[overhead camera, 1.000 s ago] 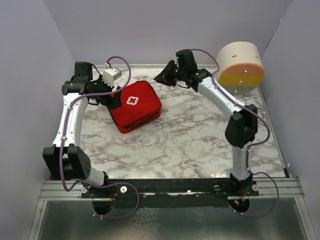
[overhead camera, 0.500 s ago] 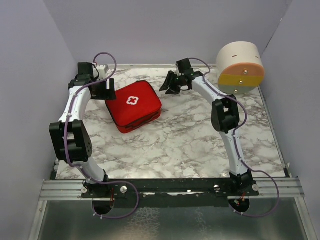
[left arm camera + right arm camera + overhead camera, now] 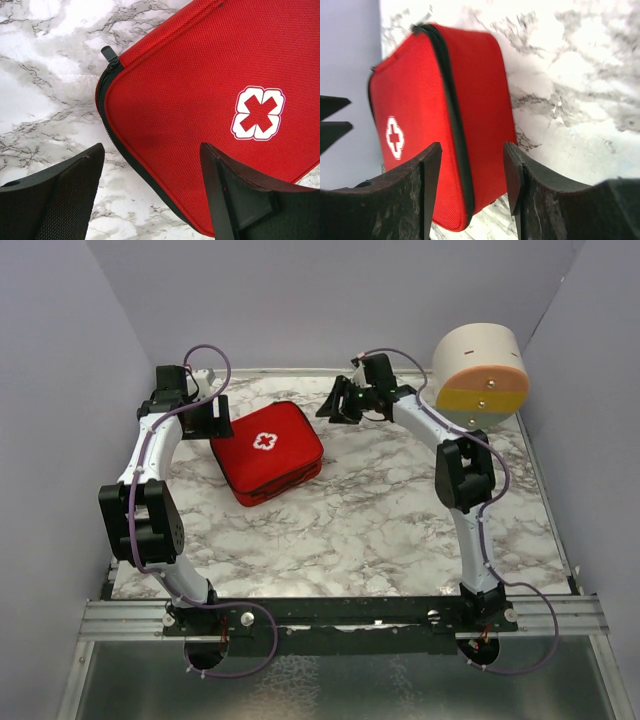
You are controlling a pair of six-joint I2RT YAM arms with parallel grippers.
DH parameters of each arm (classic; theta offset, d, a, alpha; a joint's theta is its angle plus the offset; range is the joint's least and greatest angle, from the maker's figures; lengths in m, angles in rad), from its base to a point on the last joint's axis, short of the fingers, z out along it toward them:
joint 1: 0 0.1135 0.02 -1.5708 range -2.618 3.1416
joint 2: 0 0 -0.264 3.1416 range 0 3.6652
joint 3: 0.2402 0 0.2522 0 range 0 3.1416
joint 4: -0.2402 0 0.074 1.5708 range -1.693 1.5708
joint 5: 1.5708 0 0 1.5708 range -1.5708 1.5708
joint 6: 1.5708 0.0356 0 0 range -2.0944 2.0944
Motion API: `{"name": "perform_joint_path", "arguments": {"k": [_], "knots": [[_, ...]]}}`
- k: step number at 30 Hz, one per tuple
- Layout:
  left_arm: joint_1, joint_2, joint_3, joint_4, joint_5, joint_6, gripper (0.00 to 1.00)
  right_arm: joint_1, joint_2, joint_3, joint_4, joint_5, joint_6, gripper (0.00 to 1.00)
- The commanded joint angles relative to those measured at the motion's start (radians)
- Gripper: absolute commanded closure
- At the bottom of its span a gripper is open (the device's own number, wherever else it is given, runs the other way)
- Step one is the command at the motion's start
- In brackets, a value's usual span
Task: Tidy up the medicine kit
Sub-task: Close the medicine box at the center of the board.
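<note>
The medicine kit, a red zippered case with a white cross on its lid, lies closed on the marble table, left of centre at the back. My left gripper is open and empty at the kit's left corner. In the left wrist view the kit fills the right side, its zipper pull at the corner, and my left gripper hovers over its edge. My right gripper is open and empty just right of the kit's far corner. In the right wrist view my right gripper frames the kit's side.
A round cream, orange, yellow and grey drawer container stands at the back right corner. Purple walls close in the table on the left, back and right. The marble tabletop stretches toward the near edge.
The left arm has folded back and its gripper has lowered beside the kit's left corner. The right gripper has dropped lower near the kit's far corner. The kit has not moved.
</note>
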Motion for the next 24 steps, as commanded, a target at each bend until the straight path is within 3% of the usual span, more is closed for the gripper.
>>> {"name": "perform_joint_path", "arguments": {"k": [1, 12, 24], "knots": [[-0.003, 0.004, -0.005, 0.018, 0.001, -0.022, 0.22, -0.046, -0.080, -0.022, 0.105, -0.020, -0.002, 0.47], [-0.002, 0.023, -0.035, 0.023, 0.019, -0.067, 0.22, -0.043, 0.029, 0.028, 0.144, -0.255, -0.078, 0.46], [-0.003, 0.025, -0.045, 0.022, -0.035, -0.070, 0.22, -0.006, 0.119, 0.128, 0.145, -0.333, -0.083, 0.46]]}}
